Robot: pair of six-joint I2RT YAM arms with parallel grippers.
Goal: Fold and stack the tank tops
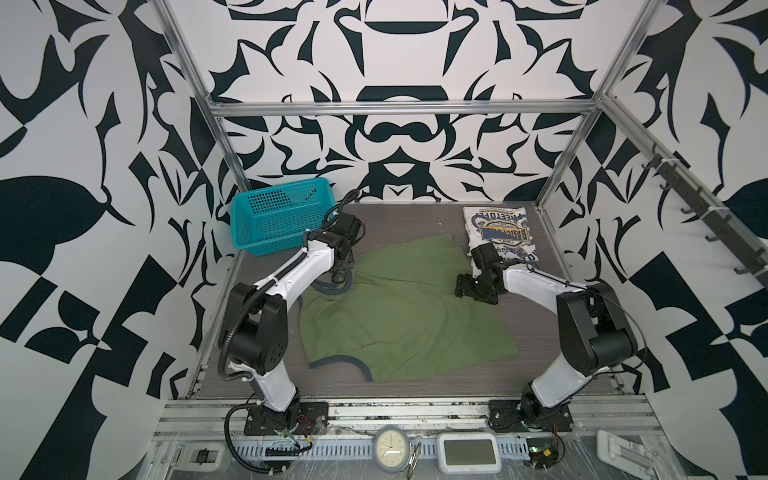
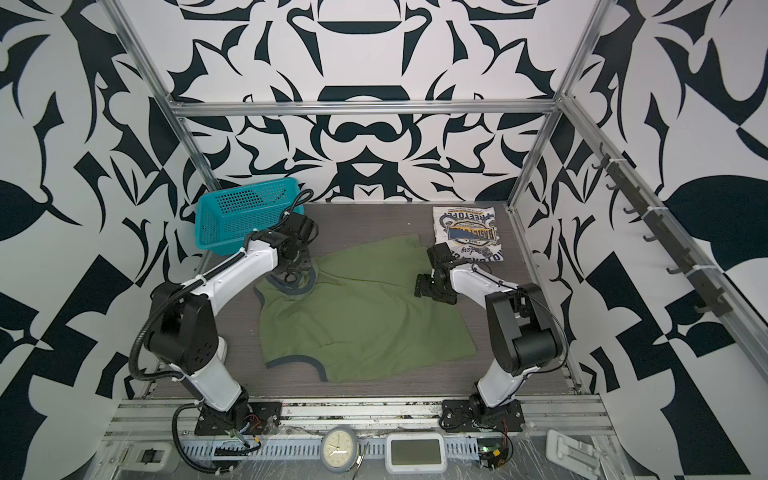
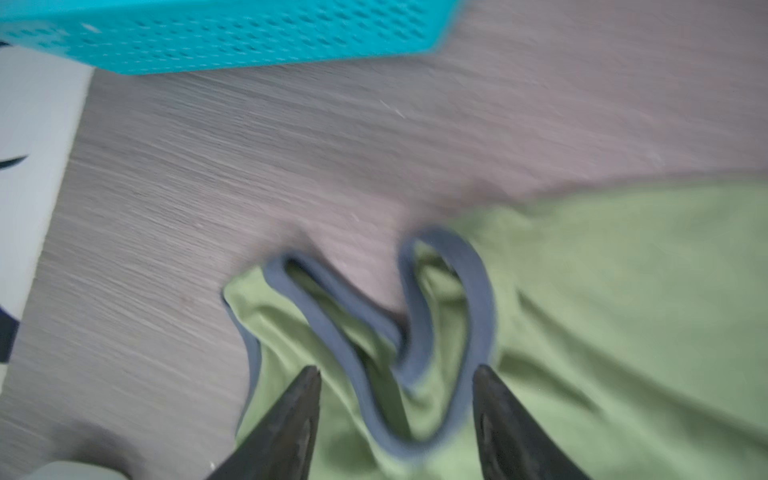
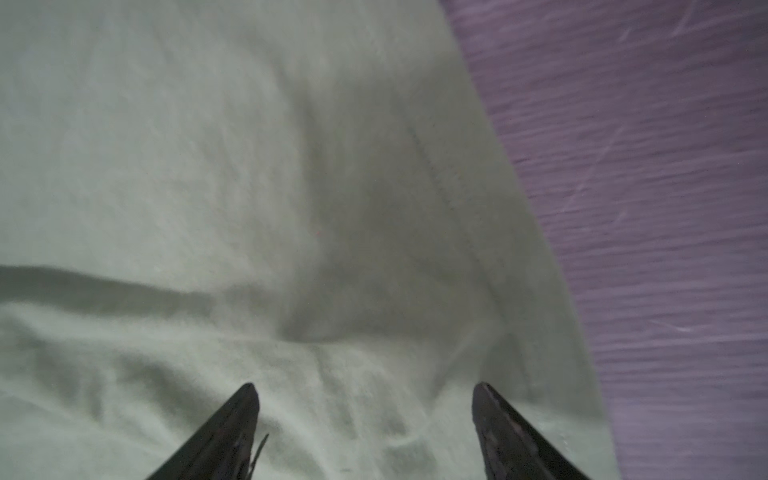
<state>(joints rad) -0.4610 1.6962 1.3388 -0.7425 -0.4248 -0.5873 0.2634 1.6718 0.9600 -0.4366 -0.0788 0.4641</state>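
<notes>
Grey surface (image 1: 415, 220) within black-and-white patterned walls (image 1: 395, 62): green top (image 1: 407, 320) spread, white top (image 1: 498, 232) folded, basket (image 1: 274, 216) behind. Left pincer (image 3: 397, 369) and right pincer (image 4: 365, 385) gape empty above the green top.

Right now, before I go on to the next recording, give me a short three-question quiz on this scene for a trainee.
1. True or false: the white top lies folded at the far right corner of the table.
2. Pick one: the left end effector is at which part of the green top? A the bottom hem; B the grey-trimmed straps; C a printed badge.
3. Short answer: is the left end effector or the right end effector closed on cloth?

Key: 1 true. 2 B. 3 no, both stand open.
</notes>
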